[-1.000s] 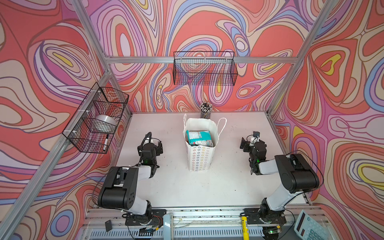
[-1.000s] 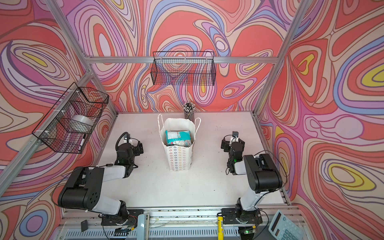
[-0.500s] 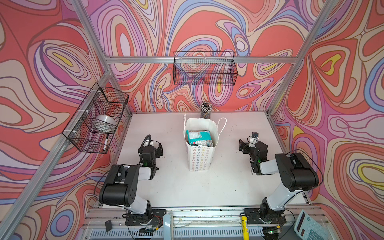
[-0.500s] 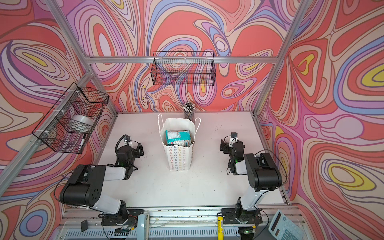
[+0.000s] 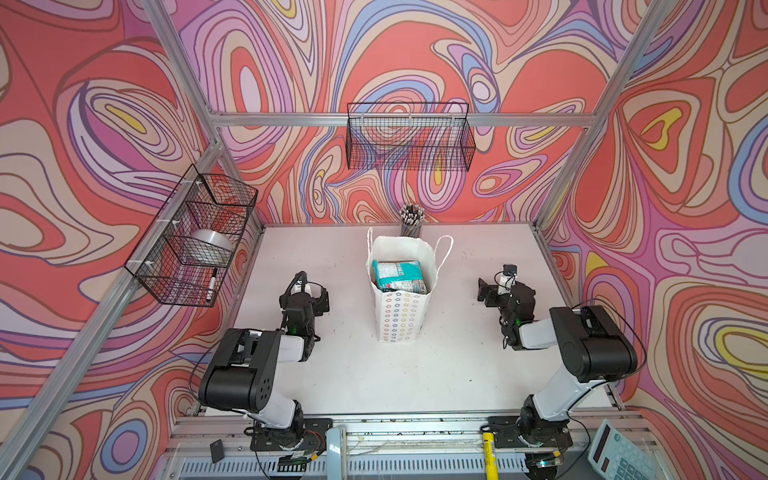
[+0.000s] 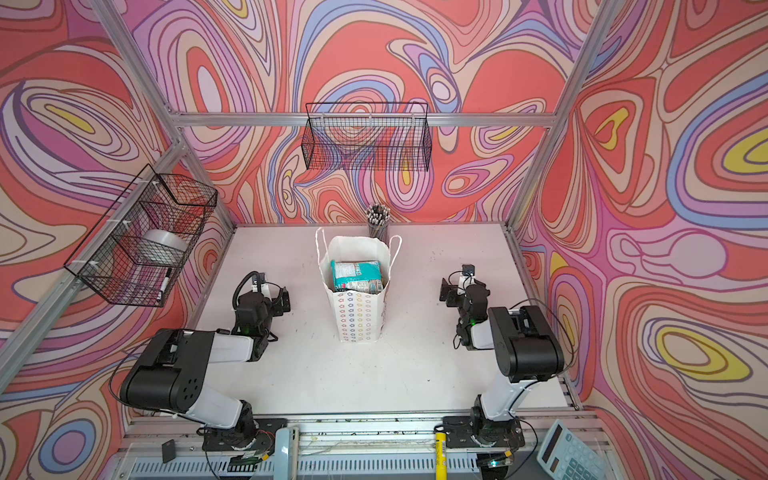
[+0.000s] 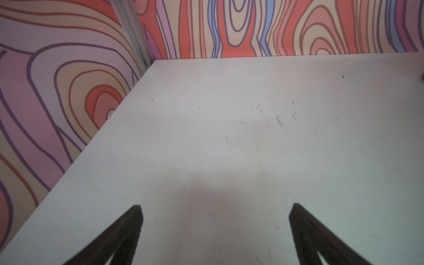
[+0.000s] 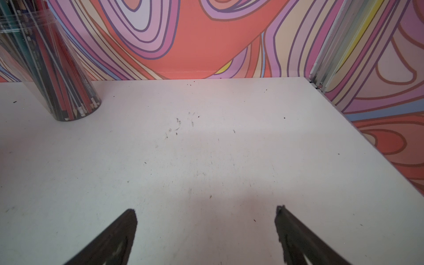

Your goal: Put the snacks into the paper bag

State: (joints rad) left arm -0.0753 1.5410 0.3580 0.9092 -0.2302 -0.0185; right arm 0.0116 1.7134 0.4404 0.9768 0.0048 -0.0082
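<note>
Tall white star-printed paper bag (image 5: 398,320) stood upright at frame centre on the white tabletop (image 5: 374,374), glossy teal snack pouches (image 5: 397,276) inside its open mouth; black left fingers (image 7: 124,234) and right fingers (image 8: 117,236), flanking it well apart, were spread wide, holding nothing.

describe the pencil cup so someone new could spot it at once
Start at the white table and find the paper bag standing mid-table. Just behind it, near the back wall, stands the pencil cup. It is a narrow clear cup packed with pencils, dark beside the white bag.
</note>
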